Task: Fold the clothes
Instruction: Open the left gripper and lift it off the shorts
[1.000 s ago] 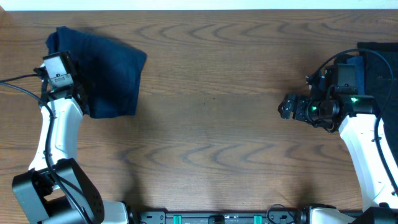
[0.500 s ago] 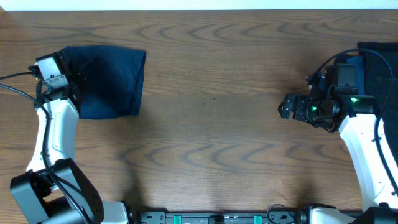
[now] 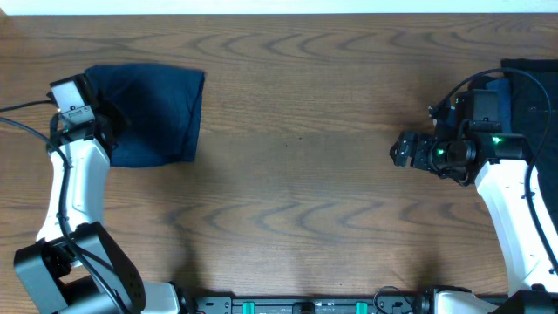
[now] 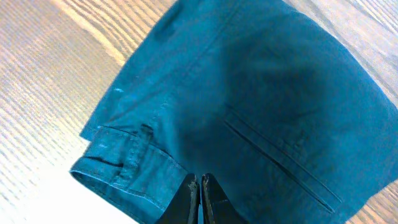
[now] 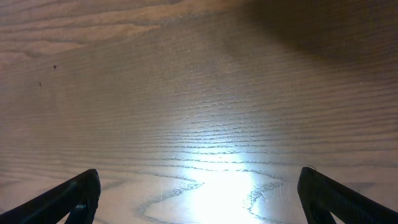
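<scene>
Your left tool (image 4: 198,186) is still shut over the cloth. A second ago the near-left corner of the navy garment (image 3: 157,109) was bunched up under it. Half a second ago the cloth had dropped flat, and it now lies as a tidy folded rectangle at the far left of the worktop (image 3: 296,183).

The left arm slid a little to its left as the cloth settled, and it has not shifted since. In the left wrist view you can see a waistband (image 4: 124,163) with a belt loop and a welt pocket, so this is a pair of trousers or shorts. The tool's fingers are clenched together over the waistband edge, and no cloth shows between them.

I'd judge this piece as folded, but your left tool has not opened yet.

Your right tool (image 3: 403,150) has not moved. Its fingers are spread wide and hold nothing, and it hovers over bare wood. Another dark garment (image 3: 534,83) sits at the far right edge, partly behind that arm. It is probably the next one to fold.
</scene>
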